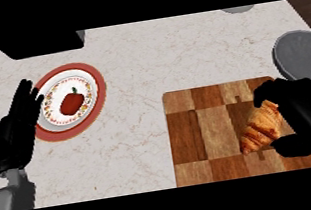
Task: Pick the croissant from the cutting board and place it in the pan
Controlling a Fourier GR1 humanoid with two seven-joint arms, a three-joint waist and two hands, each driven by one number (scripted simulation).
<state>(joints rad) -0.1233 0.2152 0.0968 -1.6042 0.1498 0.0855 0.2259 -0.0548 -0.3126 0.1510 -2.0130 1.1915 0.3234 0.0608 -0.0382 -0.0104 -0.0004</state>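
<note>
A golden-brown croissant (260, 125) lies on the wooden checkered cutting board (204, 135) at the lower right. My right hand (305, 115) is curled round the croissant from its right side, with fingers above it and the thumb below it. The croissant's right part is hidden by the hand. A grey pan (308, 56) sits just beyond the board's far right corner, partly cut off by the view's edge. My left hand (19, 128) rests open at the left, fingers up, beside a plate.
A red-rimmed white plate (92, 86) holding a red pepper (72, 102) sits at the left. A dark object (41, 44) stands at the counter's far left, and a grey round thing (238, 9) at the far edge. Dark floor shows past the counter's corners.
</note>
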